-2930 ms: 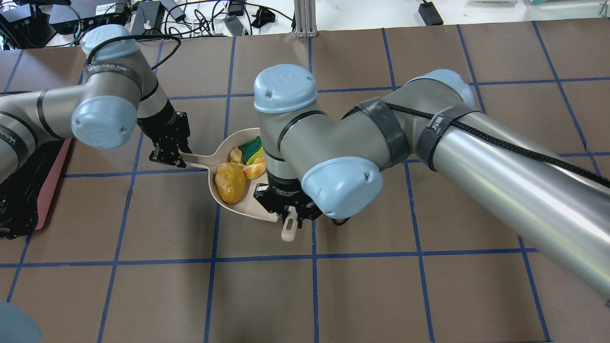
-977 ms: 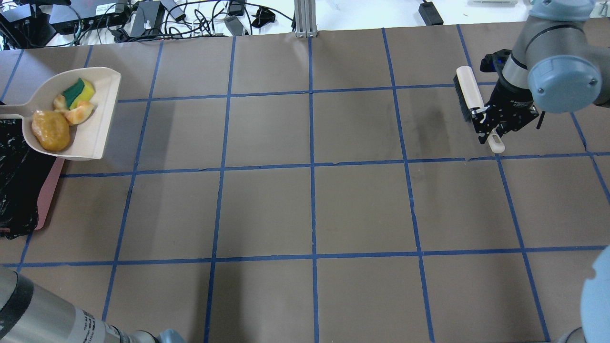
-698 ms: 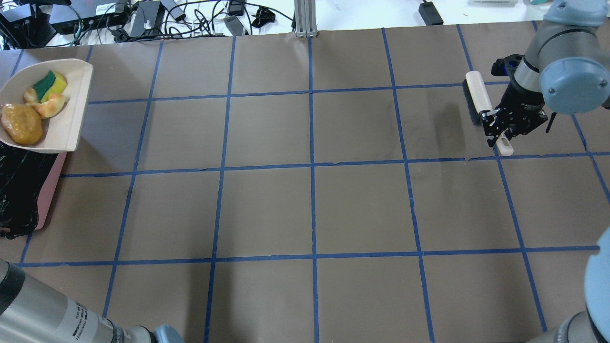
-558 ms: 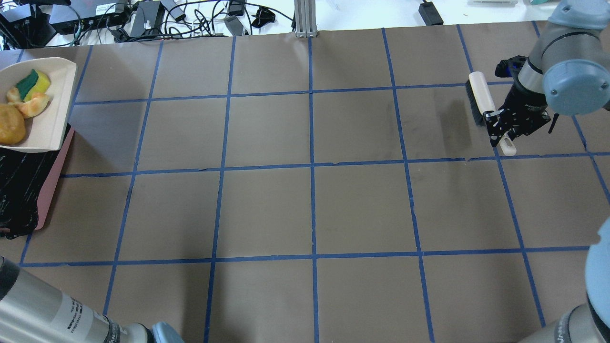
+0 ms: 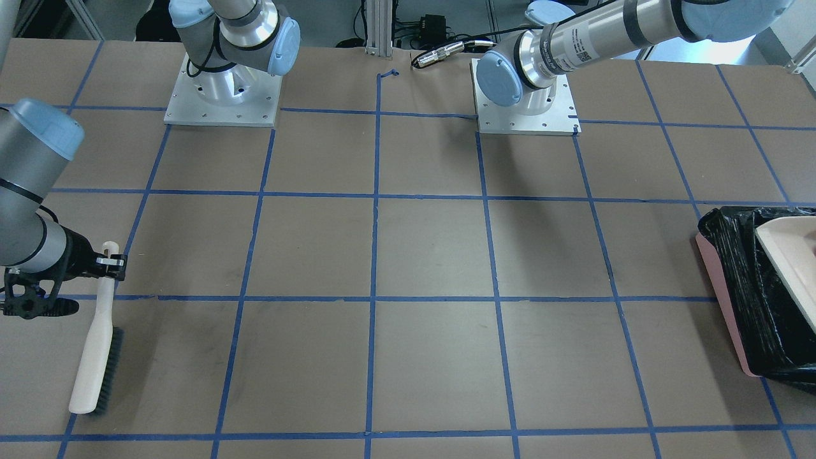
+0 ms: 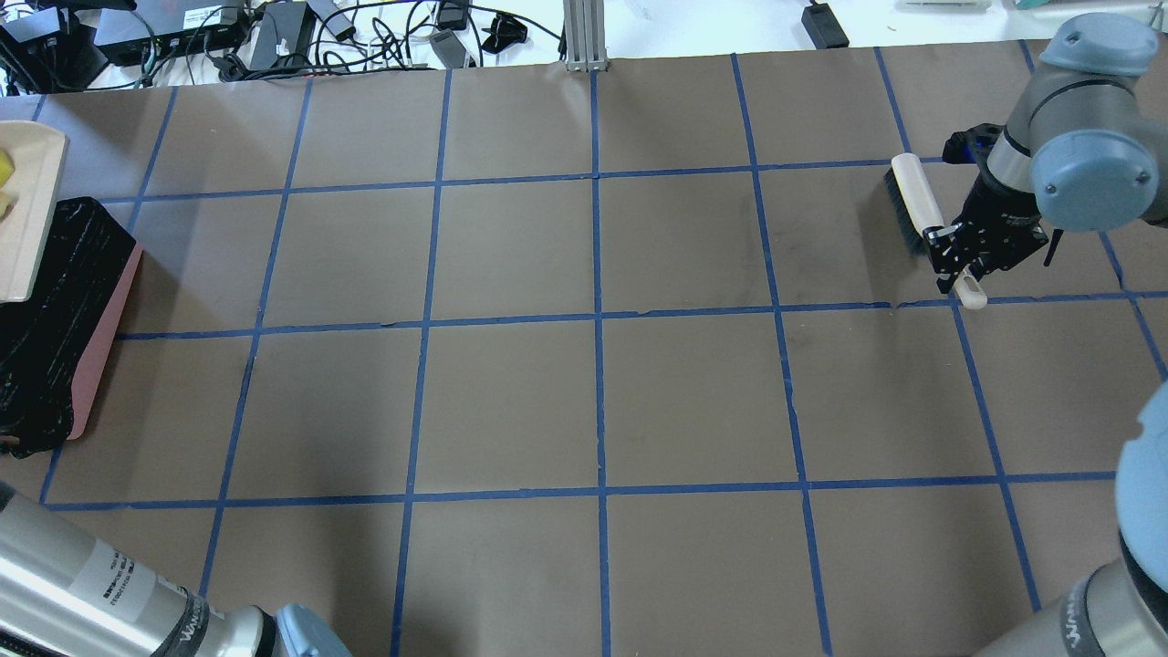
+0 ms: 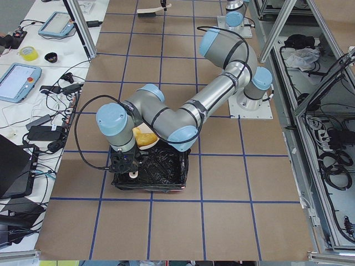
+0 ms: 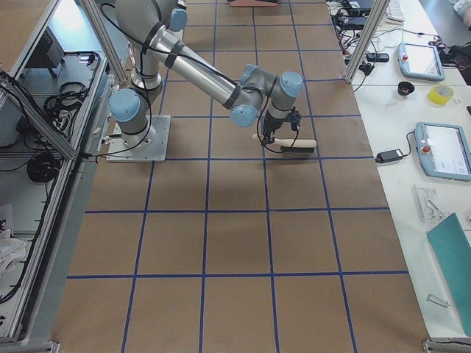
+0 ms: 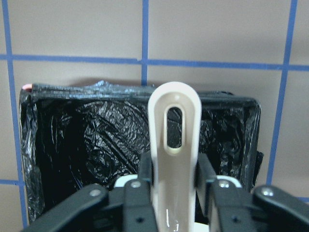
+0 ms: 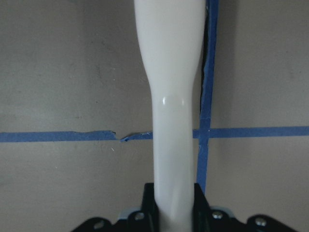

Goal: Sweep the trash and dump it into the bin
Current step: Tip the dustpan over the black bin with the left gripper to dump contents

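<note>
**Bin** [image 6: 99,360]: a pink-sided rectangular container lined with crinkled glossy black plastic. It is set at the table's end on the robot's left.

**Dustpan** [image 5: 789,252]: beige plastic with a slotted handle. It is held above the bin's open top. The handle is clamped between the fingers of the left gripper [image 9: 175,169], which is closed tight on it, as is seen from the left wrist.

**Trash**: mostly hidden. A yellow-orange lump [image 7: 145,138] is seen lying in the dustpan, beneath the near arm in the left-side view. A sliver of yellow is glimpsed at the overhead view's left edge. The other pieces cannot be made out.

**Brush** [image 5: 94,357]: a beige long-handled brush with dark bristles. It is held well apart from the bin, at the table's opposite side, with the bristles turned downward. Whether they touch the surface cannot be told. The handle is gripped near its end by the right gripper [image 10: 174,208], which is closed firmly around it.

**Table** [image 6: 593,401]: a brown paper-covered surface, marked into squares by blue tape.
</note>
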